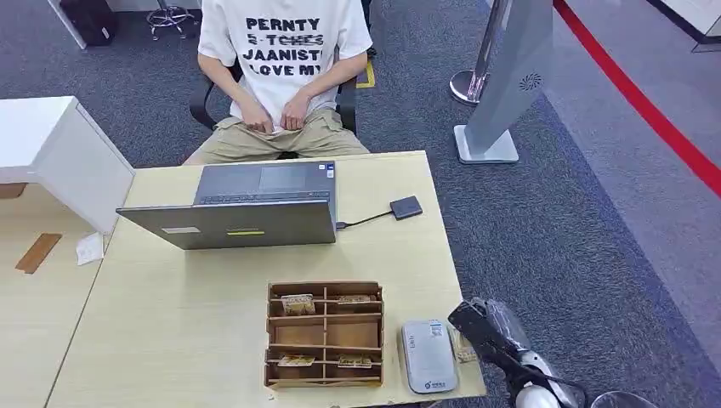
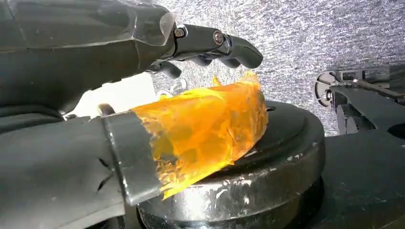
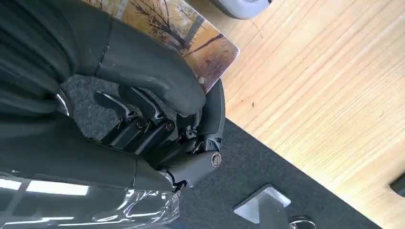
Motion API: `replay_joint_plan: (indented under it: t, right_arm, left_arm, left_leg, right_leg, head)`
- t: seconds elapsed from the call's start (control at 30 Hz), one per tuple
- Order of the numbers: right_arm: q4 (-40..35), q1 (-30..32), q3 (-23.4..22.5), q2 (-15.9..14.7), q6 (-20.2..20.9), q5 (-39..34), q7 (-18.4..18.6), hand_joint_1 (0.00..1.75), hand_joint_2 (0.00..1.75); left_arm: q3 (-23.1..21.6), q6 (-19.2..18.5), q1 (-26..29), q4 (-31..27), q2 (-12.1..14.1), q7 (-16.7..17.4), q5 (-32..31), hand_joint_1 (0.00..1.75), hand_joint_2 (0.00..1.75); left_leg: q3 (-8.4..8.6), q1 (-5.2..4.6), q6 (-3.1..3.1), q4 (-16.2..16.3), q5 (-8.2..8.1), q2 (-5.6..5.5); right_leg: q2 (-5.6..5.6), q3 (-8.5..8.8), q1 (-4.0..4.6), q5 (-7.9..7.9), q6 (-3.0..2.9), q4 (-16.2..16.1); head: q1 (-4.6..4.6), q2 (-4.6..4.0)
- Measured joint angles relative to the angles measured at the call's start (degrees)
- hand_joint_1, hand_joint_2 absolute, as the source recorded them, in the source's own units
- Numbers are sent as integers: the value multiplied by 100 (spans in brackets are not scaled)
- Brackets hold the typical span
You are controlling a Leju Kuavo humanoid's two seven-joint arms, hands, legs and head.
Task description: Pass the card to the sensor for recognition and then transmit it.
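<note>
Pinching a card (image 3: 200, 45) under its thumb, the right hand (image 3: 162, 119) sits at the table (image 1: 212, 306) edge beside the white sensor (image 1: 428, 355). The head view barely shows that card. The left hand (image 2: 210, 47) hangs empty, fingers loosely apart.

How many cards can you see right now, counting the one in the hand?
5. Four lie in the wooden tray: back left, back right, front left, front right. One card is held by the right hand. Others may be hidden beneath.

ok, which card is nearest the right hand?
The autumn-tree card that the right hand pinches at the table edge, beside the white reader. The other cards sit in the wooden organizer.
</note>
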Motion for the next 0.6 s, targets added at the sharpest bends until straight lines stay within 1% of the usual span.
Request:
replay_joint_plan:
  t: [0.3, 0.6]
  right_arm:
    - [31, 1, -11, 0, 26, -153, -78, 175, 175]
    - [-24, 1, -125, 0, -6, -241, -162, 175, 175]
  left_arm:
    - [0, -7, -1, 0, 2, 0, -26, 0, 0]
    - [0, -9, -1, 0, 2, 0, -33, 0, 0]
  left_leg:
    - [0, 0, 0, 0, 0, 0]
    - [0, 0, 0, 0, 0, 1]
  right_leg:
    - [0, 0, 0, 0, 0, 0]
    - [0, 0, 0, 0, 0, 0]
  head:
    - [0, 0]
    - [-2, 0]
